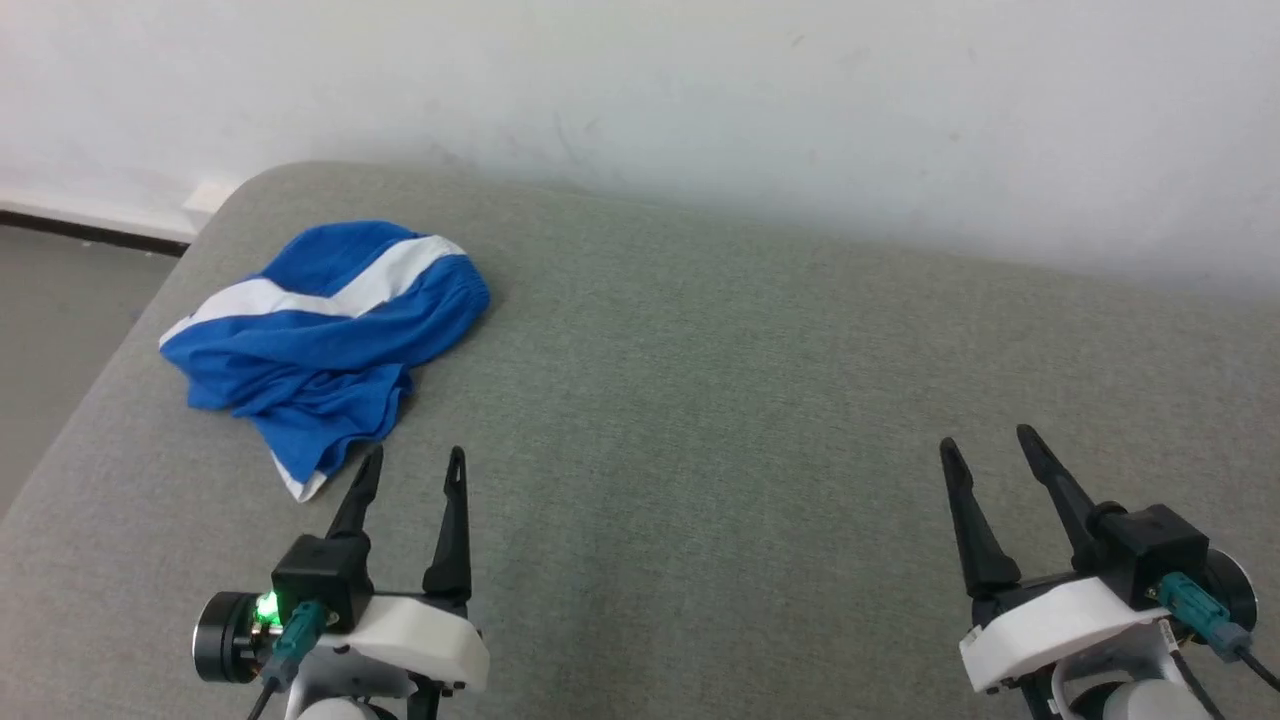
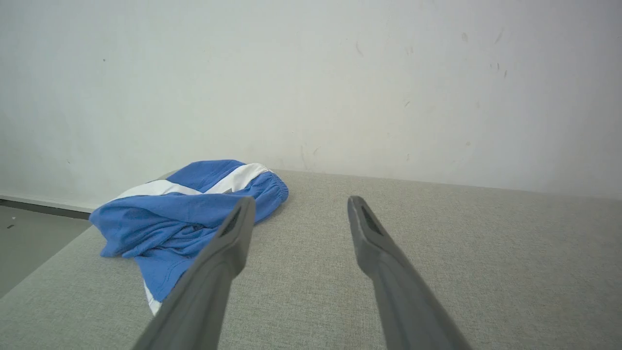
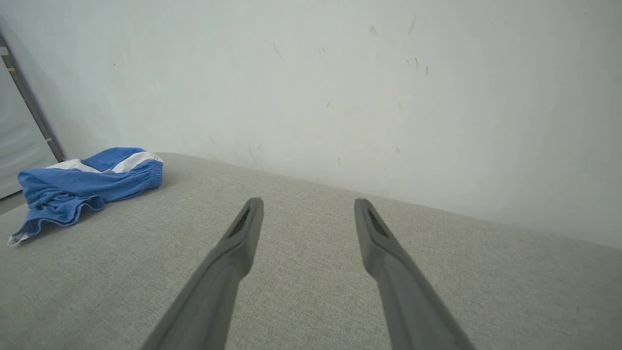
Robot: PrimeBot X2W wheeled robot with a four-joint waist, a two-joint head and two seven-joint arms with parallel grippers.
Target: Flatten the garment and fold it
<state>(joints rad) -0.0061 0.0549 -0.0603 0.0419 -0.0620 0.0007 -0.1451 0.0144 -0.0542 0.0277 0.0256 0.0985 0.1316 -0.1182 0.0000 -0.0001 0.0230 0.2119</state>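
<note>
The garment (image 1: 325, 340) is a crumpled heap of bright blue shorts with a broad white stripe, lying at the far left of the grey cushioned surface (image 1: 700, 400). It also appears in the left wrist view (image 2: 180, 218) and the right wrist view (image 3: 82, 187). My left gripper (image 1: 415, 462) is open, just short of the garment's near hem and slightly to its right, holding nothing. My right gripper (image 1: 988, 440) is open over bare surface far to the right, well apart from the cloth. A small white edge pokes out at the hem (image 1: 300, 488).
The grey surface ends in a rounded left edge (image 1: 110, 370), with floor (image 1: 60, 310) beyond it. A white wall (image 1: 700, 110) runs along the back. Bare surface stretches between and ahead of both grippers.
</note>
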